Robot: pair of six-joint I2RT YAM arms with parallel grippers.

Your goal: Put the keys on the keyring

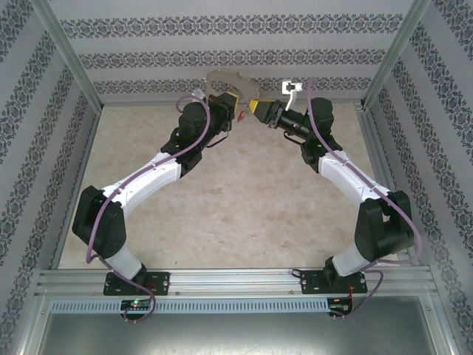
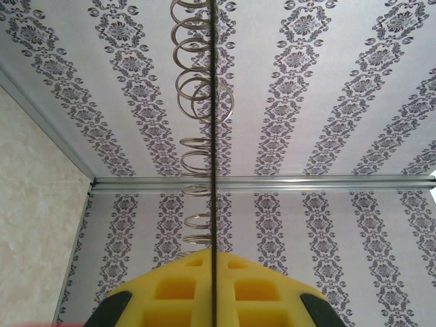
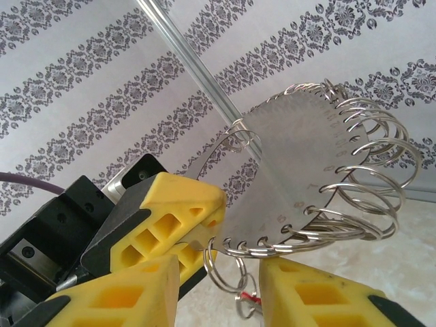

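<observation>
Patterned wallpaper [image 1: 222, 29] backs the beige table [image 1: 236, 200]. Raised near that wall, the keyring [image 1: 235, 80] is clamped edge-on by the left gripper [image 2: 212, 257]. The right gripper [image 3: 219, 274] sits, jaws apart, just under its fringe, where a red fleck of the keys [image 3: 253, 298] shows.

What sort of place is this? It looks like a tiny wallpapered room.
Probably a robot test booth, not a home: patterned wall panels set in an aluminium frame around a table, with a left arm and right arm bolted at its near edge.
</observation>
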